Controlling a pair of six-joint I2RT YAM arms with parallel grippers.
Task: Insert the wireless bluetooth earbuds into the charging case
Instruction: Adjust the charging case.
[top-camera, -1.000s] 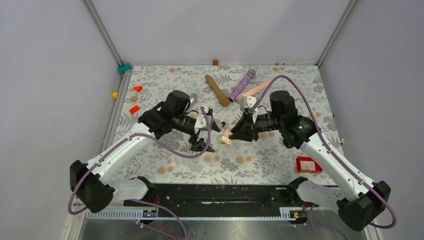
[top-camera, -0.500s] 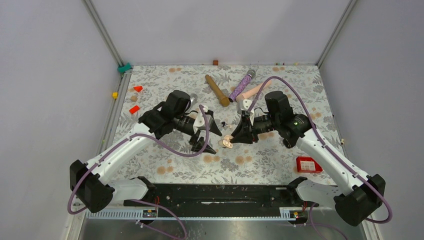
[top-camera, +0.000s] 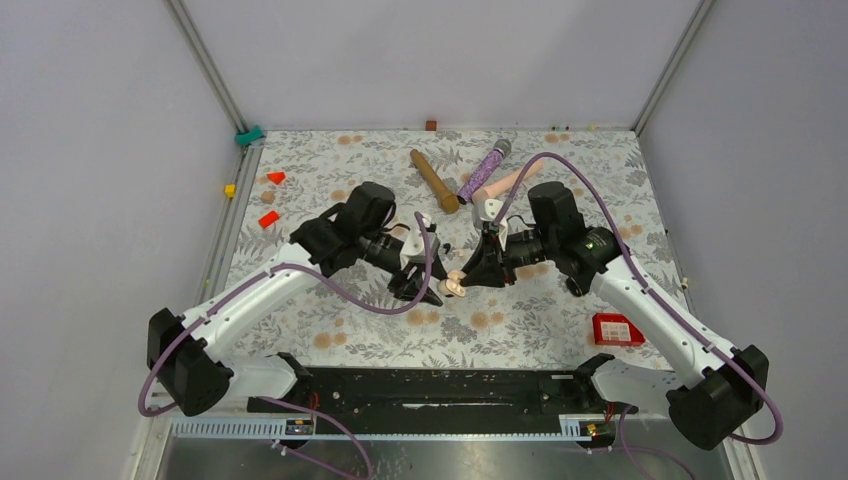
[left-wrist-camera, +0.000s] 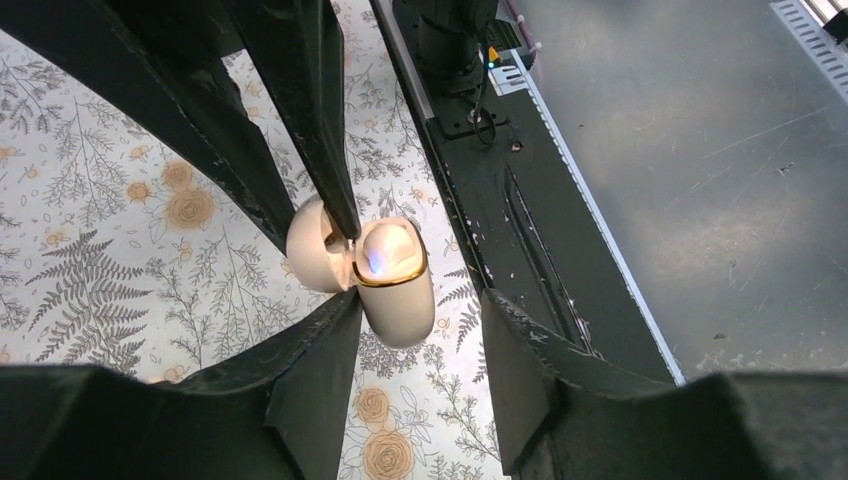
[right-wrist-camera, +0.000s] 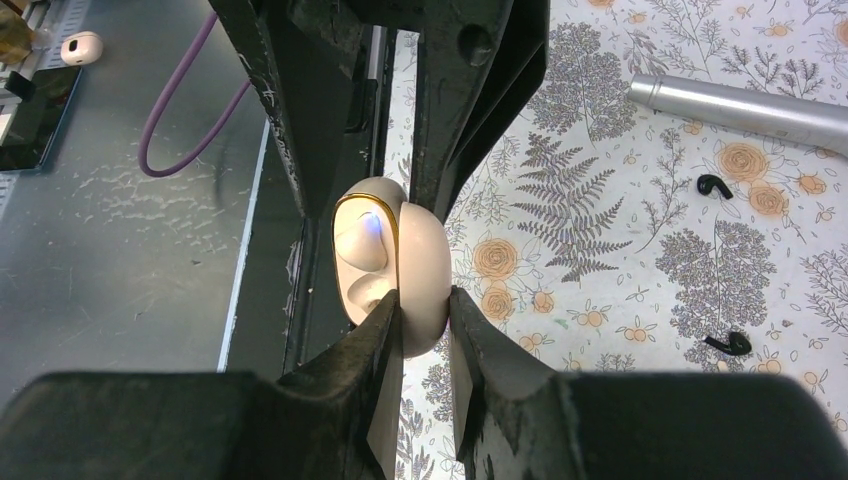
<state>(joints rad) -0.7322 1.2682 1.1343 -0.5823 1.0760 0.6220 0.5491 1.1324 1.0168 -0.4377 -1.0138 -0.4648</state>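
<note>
The cream charging case (top-camera: 454, 284) hangs open above the floral table, with a blue light glowing inside its gold-rimmed body (left-wrist-camera: 398, 300). My right gripper (right-wrist-camera: 425, 298) is shut on the case's lid half (right-wrist-camera: 428, 262), seen from above as right gripper (top-camera: 468, 275). My left gripper (left-wrist-camera: 420, 305) straddles the body. Its left finger touches the case near the hinge, and its right finger stands clear of the case. Two tiny black earbuds (right-wrist-camera: 713, 185) (right-wrist-camera: 730, 344) lie on the table beyond the case.
A silver stick (right-wrist-camera: 740, 105) lies near the earbuds. A brown stick (top-camera: 434, 180), a purple glitter microphone (top-camera: 483, 170) and a pink one (top-camera: 508, 181) lie at the back. A red box (top-camera: 613, 328) sits right; red blocks (top-camera: 268, 219) sit left.
My left gripper has moved right to the case, and its jaws have narrowed around the body. My right gripper has held the case about where it was and stays shut.
</note>
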